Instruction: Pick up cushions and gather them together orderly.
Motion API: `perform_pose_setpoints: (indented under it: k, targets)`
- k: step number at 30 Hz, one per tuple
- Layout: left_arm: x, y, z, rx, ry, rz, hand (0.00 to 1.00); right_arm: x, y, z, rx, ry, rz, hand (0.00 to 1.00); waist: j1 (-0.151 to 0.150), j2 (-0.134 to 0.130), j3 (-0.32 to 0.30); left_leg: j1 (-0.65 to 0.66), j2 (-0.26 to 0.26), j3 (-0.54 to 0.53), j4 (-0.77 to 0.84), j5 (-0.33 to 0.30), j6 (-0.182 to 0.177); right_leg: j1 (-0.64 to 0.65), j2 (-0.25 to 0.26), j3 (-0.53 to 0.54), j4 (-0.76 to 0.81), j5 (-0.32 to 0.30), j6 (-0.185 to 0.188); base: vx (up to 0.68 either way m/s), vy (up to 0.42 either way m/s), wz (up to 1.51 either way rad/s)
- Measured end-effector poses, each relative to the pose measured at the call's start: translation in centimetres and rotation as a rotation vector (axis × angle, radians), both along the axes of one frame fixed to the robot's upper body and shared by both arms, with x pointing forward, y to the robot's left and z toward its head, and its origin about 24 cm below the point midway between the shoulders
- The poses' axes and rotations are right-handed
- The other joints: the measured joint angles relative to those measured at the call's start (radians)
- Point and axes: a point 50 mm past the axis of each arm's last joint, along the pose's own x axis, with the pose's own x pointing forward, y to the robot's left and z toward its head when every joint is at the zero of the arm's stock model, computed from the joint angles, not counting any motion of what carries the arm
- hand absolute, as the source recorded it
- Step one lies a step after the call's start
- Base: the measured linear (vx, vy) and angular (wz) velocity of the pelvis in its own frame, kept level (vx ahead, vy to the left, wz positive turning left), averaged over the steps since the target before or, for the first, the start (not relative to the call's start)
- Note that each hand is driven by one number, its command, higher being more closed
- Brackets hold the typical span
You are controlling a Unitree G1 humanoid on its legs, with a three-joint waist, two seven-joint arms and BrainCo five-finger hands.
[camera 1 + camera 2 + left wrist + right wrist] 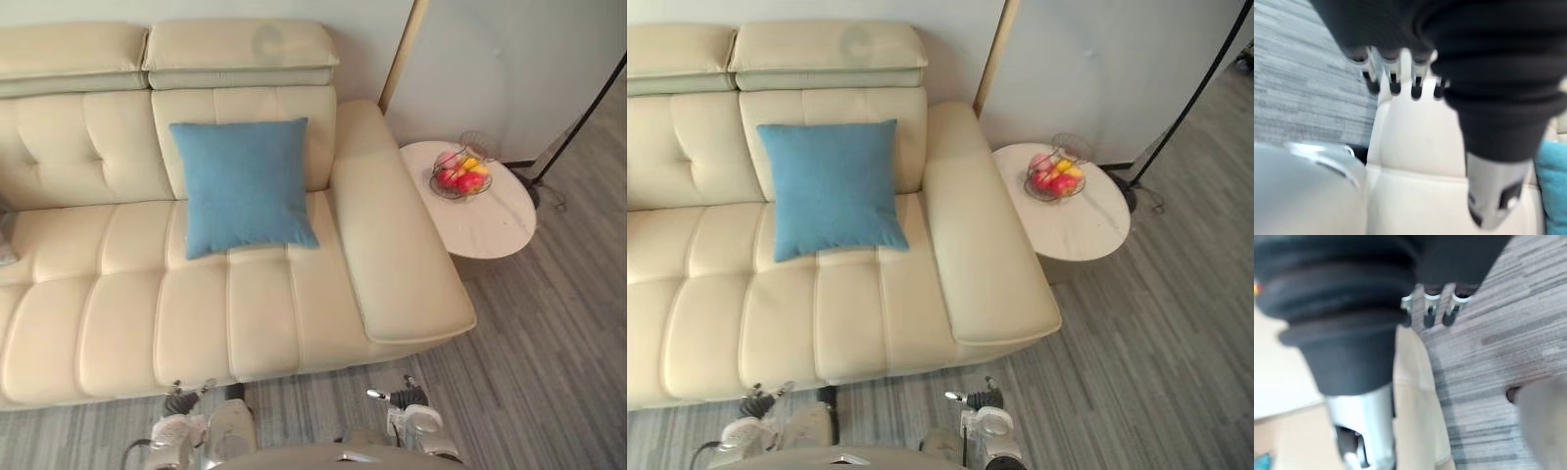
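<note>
1. The left hand hangs with its fingers straight and loose and its thumb apart from them, and it holds nothing. Below it are the cream sofa and the grey floor.
2. The right hand is the same: its fingers are relaxed and spread, and nothing is in its grasp. It hangs over the striped floor beside the sofa's edge.
3. The cushion stands on the sofa, well away from both hands. Its lower edge rests on the seat and its back leans on the backrest.
4. It sits on the seat section next to the right armrest, close to the armrest but not touching it.
5. The cushion is square and plain blue, in a woven cloth with no pattern. It is plump in the middle and has pointed corners. It is slightly skewed, with its lower left corner lying further out on the seat.
6. A strip of the same blue shows at the edge of the left wrist view.
7. A round white table stands beside the armrest. On it is a wire basket of red and yellow fruit.
</note>
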Motion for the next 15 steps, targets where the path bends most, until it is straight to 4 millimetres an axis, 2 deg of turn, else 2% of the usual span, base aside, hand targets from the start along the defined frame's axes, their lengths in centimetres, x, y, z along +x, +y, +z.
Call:
perform_pose_setpoints:
  k: [1, 3, 4, 5, 6, 7, 8, 9, 10, 11, 13, 15]
  targets:
    - [0.4, -0.8, 0.0, -0.012, -0.008, -0.024, 0.00, 0.6, -0.3, 0.3, -0.010, -0.015, -0.003, 0.00, -0.013, 0.032, 0.019, 0.001, 0.009, -0.027, -0.035, 0.023, -0.003, 0.005, 0.024, -0.019, -0.017, 0.027, -0.011, -0.34, -0.128, 0.33]
    - [0.3, -1.6, -0.1, -0.017, -0.001, -0.052, 0.00, -0.3, -0.6, 0.0, -0.019, 0.012, -0.012, 0.00, -0.017, 0.052, 0.028, 0.036, 0.015, -0.036, -0.101, 0.036, -0.016, -0.005, 0.040, -0.046, 0.017, 0.027, -0.025, -0.32, -0.120, 0.36]
    - [0.3, -1.6, -0.1, -0.014, 0.001, -0.058, 0.00, -0.4, -0.7, 0.0, -0.020, 0.015, -0.016, 0.00, -0.019, 0.052, 0.028, 0.043, 0.015, -0.037, -0.116, 0.019, -0.036, -0.004, 0.038, -0.052, 0.020, 0.030, -0.031, -0.21, -0.051, 0.25]
    - [0.2, -1.6, -0.1, -0.010, 0.003, -0.066, 0.00, -0.7, -0.8, -0.1, -0.021, 0.021, -0.022, 0.00, -0.025, 0.041, 0.023, 0.044, 0.008, -0.031, -0.123, -0.040, -0.074, -0.010, 0.019, -0.067, 0.013, 0.043, -0.048, -0.14, 0.016, 0.17]
    - [0.3, -1.5, -0.1, -0.006, -0.001, -0.071, 0.00, -0.8, -0.7, -0.2, -0.016, 0.020, -0.028, 0.00, -0.032, 0.014, 0.027, 0.024, -0.010, -0.020, -0.088, -0.050, -0.052, -0.026, -0.006, -0.068, 0.012, 0.049, -0.058, -0.20, 0.064, 0.11]
    - [0.8, -1.7, 0.0, -0.011, -0.010, -0.082, 0.00, -0.8, -1.2, -0.1, -0.022, 0.017, -0.049, 0.00, -0.038, 0.008, 0.028, 0.002, -0.051, -0.019, 0.073, -0.053, -0.020, -0.049, -0.045, -0.062, 0.014, 0.070, -0.046, -0.17, 0.068, 0.03]
    - [0.7, -1.8, 0.0, -0.013, -0.008, -0.080, 0.00, -0.9, -1.4, -0.1, -0.027, 0.019, -0.054, 0.00, -0.041, 0.004, 0.028, 0.005, -0.067, -0.019, 0.136, -0.063, -0.010, -0.053, -0.055, -0.056, 0.012, 0.079, -0.038, -0.18, 0.100, -0.15]
    - [0.3, -1.9, -0.1, -0.012, 0.004, -0.083, 0.00, -1.2, -1.8, -0.1, -0.038, 0.027, -0.056, 0.00, -0.046, 0.010, 0.025, 0.041, -0.090, -0.018, 0.221, -0.127, -0.006, -0.054, -0.062, -0.036, 0.002, 0.090, -0.028, -0.11, 0.135, -0.38]
    - [-0.4, -1.9, -0.4, -0.011, 0.024, -0.083, 0.00, -1.4, -1.9, -0.2, -0.039, 0.031, -0.059, 0.00, -0.048, 0.025, 0.017, 0.101, -0.097, -0.028, 0.205, -0.219, -0.007, -0.058, -0.048, -0.006, -0.017, 0.103, -0.022, -0.10, 0.155, -0.51]
    - [-0.6, -1.9, -0.5, -0.014, 0.032, -0.079, 0.00, -1.7, -1.9, -0.3, -0.037, 0.039, -0.063, 0.00, -0.047, 0.038, 0.013, 0.117, -0.097, -0.044, 0.181, -0.235, -0.003, -0.059, -0.041, 0.004, -0.027, 0.114, -0.018, -0.10, 0.170, -0.65]
    - [-0.8, -1.3, -0.5, -0.006, 0.040, -0.066, 0.00, -2.3, -0.6, -0.8, 0.009, 0.058, -0.081, 0.00, -0.048, 0.007, 0.003, 0.161, -0.118, 0.006, 0.087, -0.217, 0.018, -0.044, -0.042, 0.062, -0.124, 0.190, -0.003, -0.13, 0.160, -0.73]
    - [-1.1, -1.0, -0.6, 0.003, 0.053, -0.067, 0.00, -2.8, -0.1, -1.1, 0.027, 0.074, -0.081, 0.00, -0.054, -0.009, -0.008, 0.187, -0.131, 0.040, 0.041, -0.204, 0.020, -0.033, -0.050, 0.085, -0.171, 0.232, -0.001, -0.08, 0.104, -0.56]
